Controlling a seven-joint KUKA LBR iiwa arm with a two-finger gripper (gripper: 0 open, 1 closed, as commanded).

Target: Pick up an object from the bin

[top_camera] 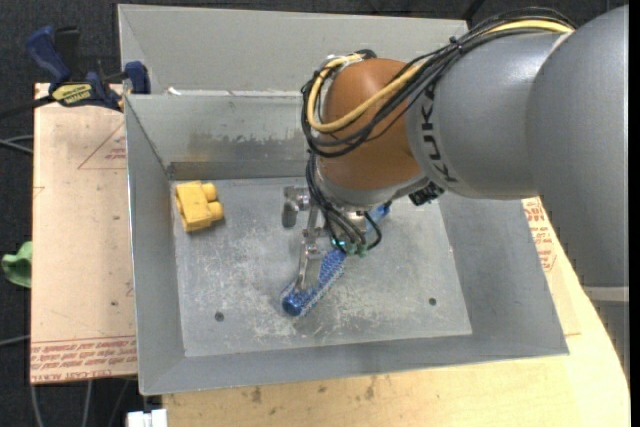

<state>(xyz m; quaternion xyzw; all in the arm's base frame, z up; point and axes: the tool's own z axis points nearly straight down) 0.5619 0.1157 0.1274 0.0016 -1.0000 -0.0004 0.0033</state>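
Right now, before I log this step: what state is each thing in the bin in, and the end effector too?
end effector: lowered into the bin, over the blue stick's upper end.
blue stick: lying slantwise mid-floor; held or not, cannot tell.
yellow block: resting on the floor at the left, apart from the end effector.

One camera is looking down on me from above and a little to one side, sitting well over my gripper [322, 240] and facing the bin [400, 300]. It is taking in the bin's floor and walls all round my gripper, with my arm [520, 105] reaching in from its right, nearest the lens.
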